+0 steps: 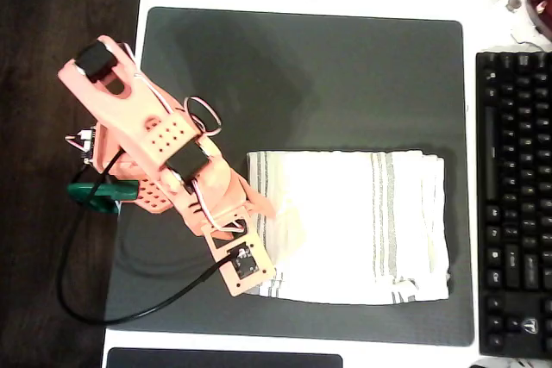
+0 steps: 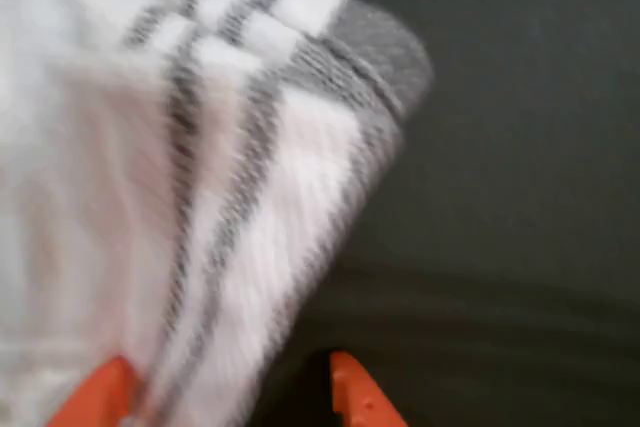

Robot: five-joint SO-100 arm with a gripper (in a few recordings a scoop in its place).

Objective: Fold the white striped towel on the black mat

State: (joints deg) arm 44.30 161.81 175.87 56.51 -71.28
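Straddling towel (image 2: 200, 197) corner, fingers (image 2: 350, 392) apart

In the overhead view the left edge of the white striped towel (image 1: 354, 226) is covered by the orange arm (image 1: 164, 157), the keyboard (image 1: 515, 200) is cut off at the right edge, and the towel is blurred in the wrist view.

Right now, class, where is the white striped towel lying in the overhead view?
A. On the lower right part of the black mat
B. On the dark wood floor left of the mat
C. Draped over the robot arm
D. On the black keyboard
A: the white striped towel lies flat on the black mat, toward its lower right, left of the keyboard.
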